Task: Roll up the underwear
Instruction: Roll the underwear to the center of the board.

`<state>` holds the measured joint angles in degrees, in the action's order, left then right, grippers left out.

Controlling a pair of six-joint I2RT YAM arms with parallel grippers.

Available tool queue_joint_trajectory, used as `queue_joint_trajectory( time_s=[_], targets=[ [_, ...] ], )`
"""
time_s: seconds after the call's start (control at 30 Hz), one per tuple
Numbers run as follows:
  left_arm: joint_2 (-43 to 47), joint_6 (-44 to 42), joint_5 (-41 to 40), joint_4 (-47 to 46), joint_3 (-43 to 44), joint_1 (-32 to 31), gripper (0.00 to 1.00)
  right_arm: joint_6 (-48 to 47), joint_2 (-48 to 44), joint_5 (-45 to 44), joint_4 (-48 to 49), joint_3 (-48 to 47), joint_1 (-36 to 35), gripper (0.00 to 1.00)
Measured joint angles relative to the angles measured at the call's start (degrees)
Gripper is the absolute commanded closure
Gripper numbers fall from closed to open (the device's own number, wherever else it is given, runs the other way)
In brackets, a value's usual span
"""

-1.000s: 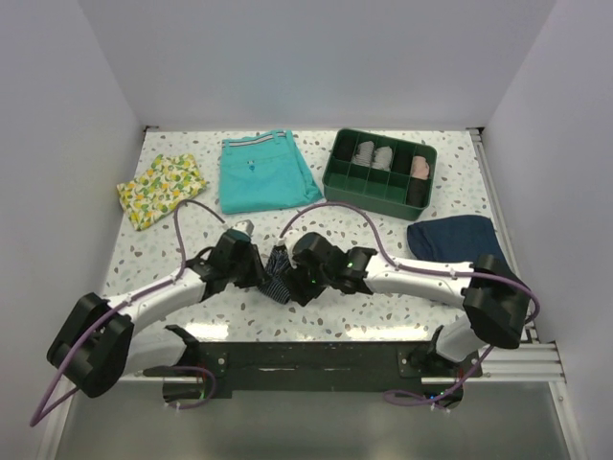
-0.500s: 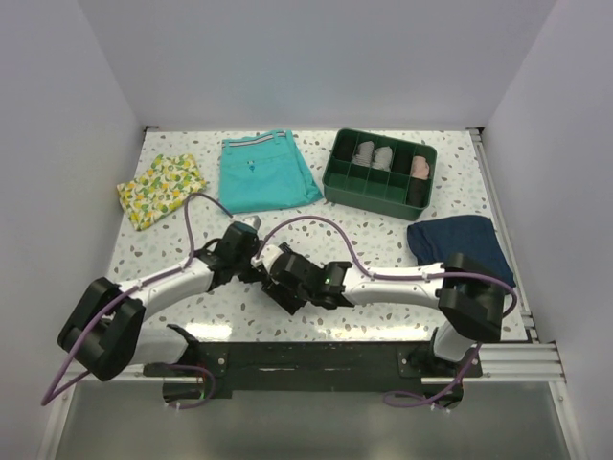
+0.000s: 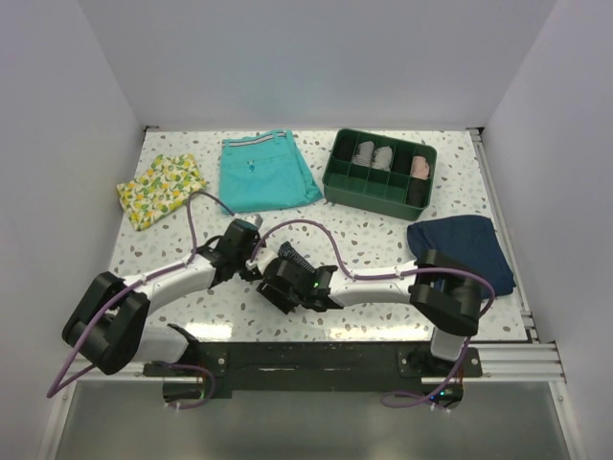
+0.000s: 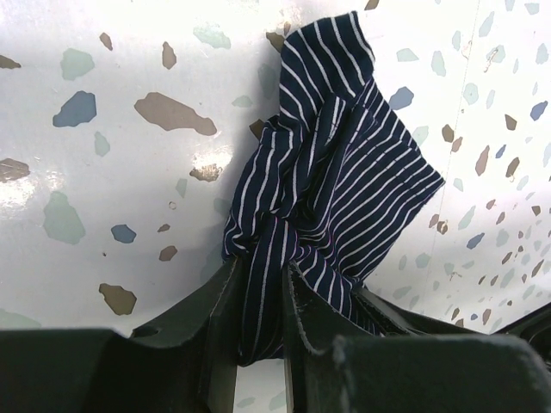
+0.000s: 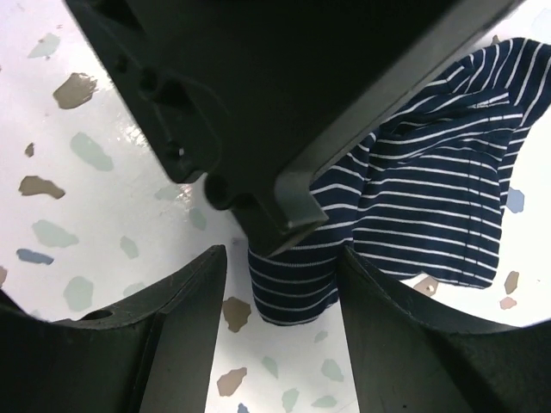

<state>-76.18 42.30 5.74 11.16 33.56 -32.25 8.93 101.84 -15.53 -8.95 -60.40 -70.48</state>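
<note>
1 underwear (image 4: 336, 181) pinched in L gripper (image 4: 258, 277), R gripper (image 5: 280, 258) spread.

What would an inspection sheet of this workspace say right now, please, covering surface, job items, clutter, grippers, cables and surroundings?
Surface: white speckled table, no spills seen.
Job's things: striped navy underwear, bunched on the table between the two grippers, not a neat roll.
Clutter: teal shorts, lemon-print cloth, green tray holding rolled cloths, plain navy garment; all lie apart from the underwear.
Grippers: left gripper pinches the underwear; right gripper is open, with a fold of the cloth between its fingers.
Cables: purple cables loop above both arms, clear of the cloth.
Surroundings: plain white walls; nothing else seen.
</note>
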Motion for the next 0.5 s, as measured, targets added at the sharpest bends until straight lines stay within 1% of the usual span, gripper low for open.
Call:
queue_joint_trajectory(
  time_s=[0.1,0.13,0.2,0.23,0.3,0.33,0.37,0.4,0.47,0.5],
  targets=[
    [-0.2,0.1,0.5,0.0,0.0,0.4,0.84,0.3,0.5,-0.9,0.8,0.0,0.0,0.51],
    [-0.2,0.0,0.7,-0.1,0.0,0.7,0.84,0.5,0.7,-1.3,1.1,0.2,0.0,0.58],
    [-0.2,0.0,1.0,-0.2,0.0,0.8,0.84,0.6,1.0,-2.0,1.9,0.8,0.0,0.66],
    [-0.2,0.0,1.2,-0.2,0.0,1.0,0.84,0.9,1.0,-2.2,2.5,1.3,0.0,0.73],
    [-0.3,0.0,1.5,-0.2,0.0,1.2,0.83,1.6,1.0,-2.3,3.9,2.0,0.0,0.79],
    [-0.3,-0.1,1.6,-0.2,0.0,1.4,0.82,1.6,1.0,-2.4,4.2,2.1,0.0,0.8],
    [-0.3,-0.1,1.7,-0.2,0.0,1.5,0.8,1.8,1.0,-2.6,4.7,2.4,-0.1,0.83],
    [-0.3,-0.1,1.7,-0.3,0.0,1.5,0.74,2.0,0.9,-2.6,5.3,2.7,-0.1,0.85],
    [-0.3,-0.1,1.7,-0.3,0.0,1.6,0.67,2.6,0.7,-2.5,6.4,3.5,-0.1,0.86],
    [-0.3,-0.1,1.8,-0.3,0.0,1.7,0.58,2.8,0.5,-2.4,7.0,3.9,-0.1,0.87]
  ],
)
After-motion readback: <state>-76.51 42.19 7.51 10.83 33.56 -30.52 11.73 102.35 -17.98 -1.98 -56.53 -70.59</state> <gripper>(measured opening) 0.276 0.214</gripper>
